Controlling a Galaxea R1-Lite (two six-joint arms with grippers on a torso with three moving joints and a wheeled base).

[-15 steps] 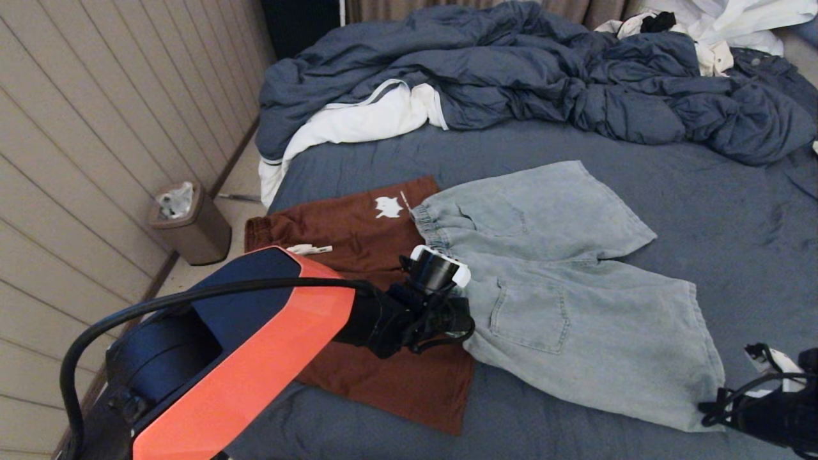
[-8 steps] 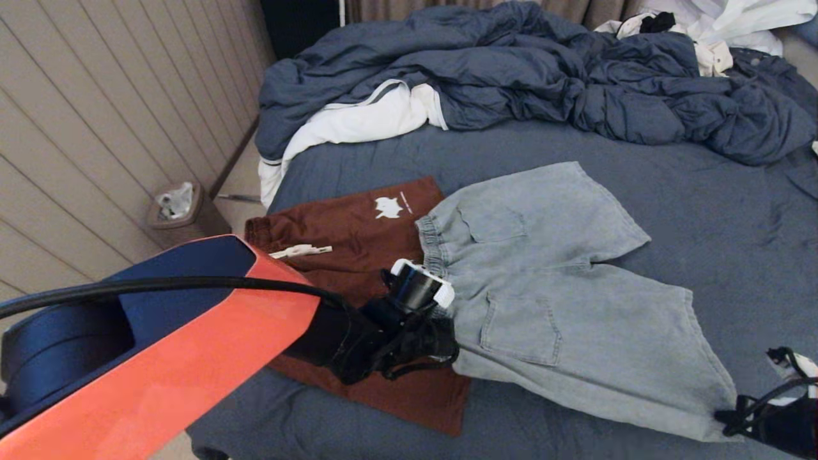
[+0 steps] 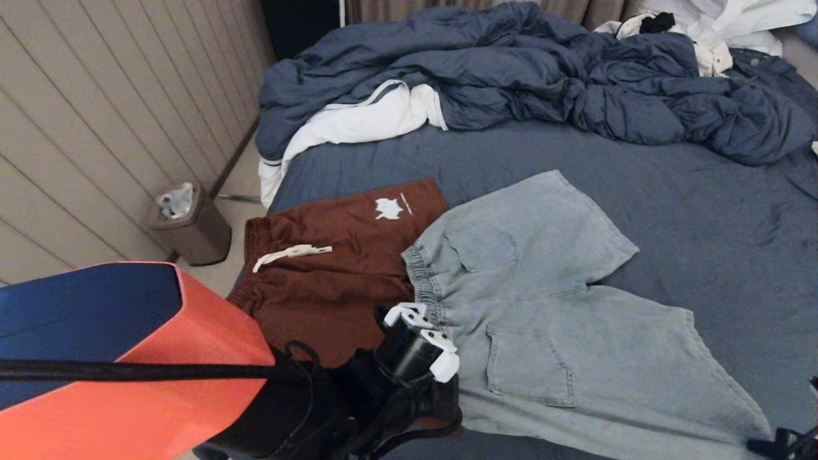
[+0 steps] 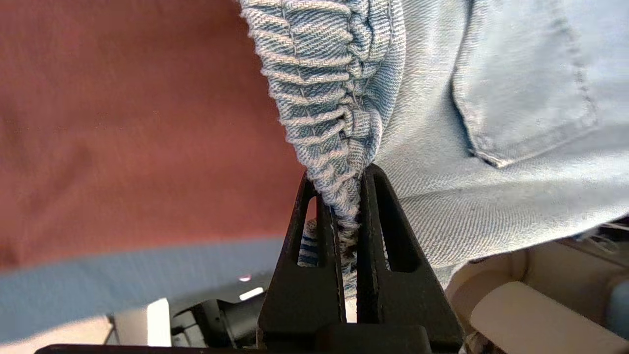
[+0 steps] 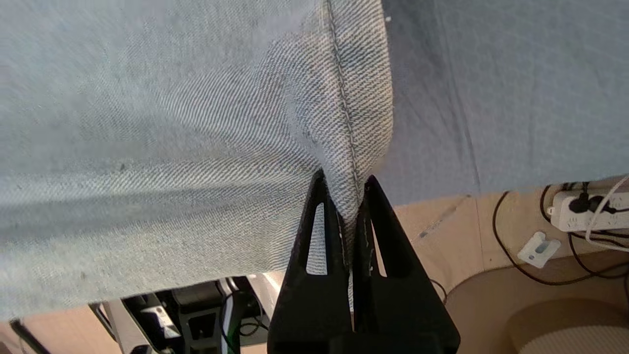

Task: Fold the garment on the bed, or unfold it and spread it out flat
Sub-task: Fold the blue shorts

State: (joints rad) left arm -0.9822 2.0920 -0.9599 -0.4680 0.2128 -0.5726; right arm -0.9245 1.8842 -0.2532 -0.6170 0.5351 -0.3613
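Rumpled blue duvet (image 3: 511, 70) across top of frame; bin (image 3: 190, 225) on floor at left. Maroon shorts (image 3: 339, 255) lie under waistband edge of denim shorts (image 3: 549, 319), centre-left on bed (image 3: 716, 211). Left end effector (image 4: 347, 216) clamped on elastic waistband, lower centre. Right end effector (image 5: 347, 216) clamped on hem corner, lower right.

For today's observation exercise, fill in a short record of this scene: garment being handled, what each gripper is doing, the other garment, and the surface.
garment handled: light denim shorts, spread on the bed, back pockets up
left gripper: shut on the elastic waistband of the denim shorts
right gripper: shut on a hemmed leg corner of the denim shorts
other garment: maroon shorts, flat, partly under the denim waistband
surface: bed, slate-blue sheet
background: rumpled duvet at the far end
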